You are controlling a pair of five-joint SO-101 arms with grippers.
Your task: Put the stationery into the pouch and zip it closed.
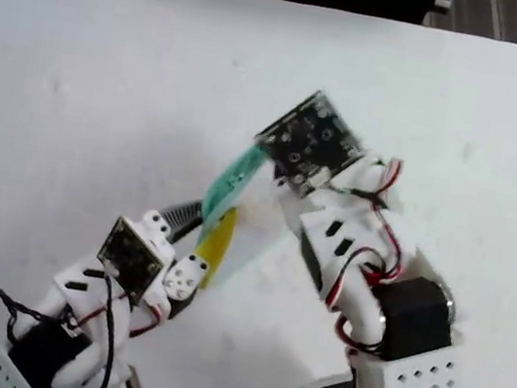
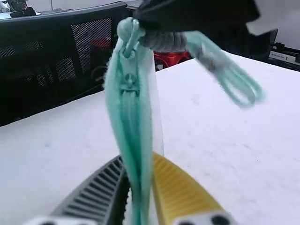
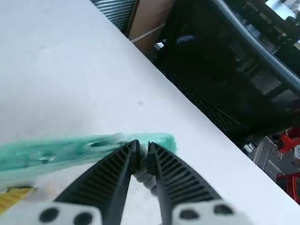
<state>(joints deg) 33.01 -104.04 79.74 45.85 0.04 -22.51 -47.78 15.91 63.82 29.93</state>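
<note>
Pouch: the teal pouch (image 1: pixel 233 180) is held edge-up over the middle of the desk (image 1: pixel 109 82), a little toward the near edge. It runs slantwise between the two grippers. Whether it touches the desk cannot be told.

Left gripper: the left gripper (image 2: pixel 137 164) sits at the pouch's near end. Its grey finger (image 2: pixel 93 197) is on one side of the pouch and its yellow finger (image 2: pixel 180 192) on the other, both pressed against the fabric.

Right gripper: the right gripper (image 3: pixel 142 146) is at the pouch's far end. Its black fingers are drawn almost together and pinch a grey tab (image 2: pixel 164 41) at that end of the pouch.

Zip: the zip (image 2: pixel 127 117) runs along the pouch's upper edge, from the left gripper up to the right one. Whether it is fully closed cannot be told.

Cord: a teal loop of cord (image 2: pixel 234 77) hangs free from the pinched end, beside the right gripper and off the desk.

Arms: both arms come in from the near edge of the desk and meet at the pouch, one gripper at each end.
</note>
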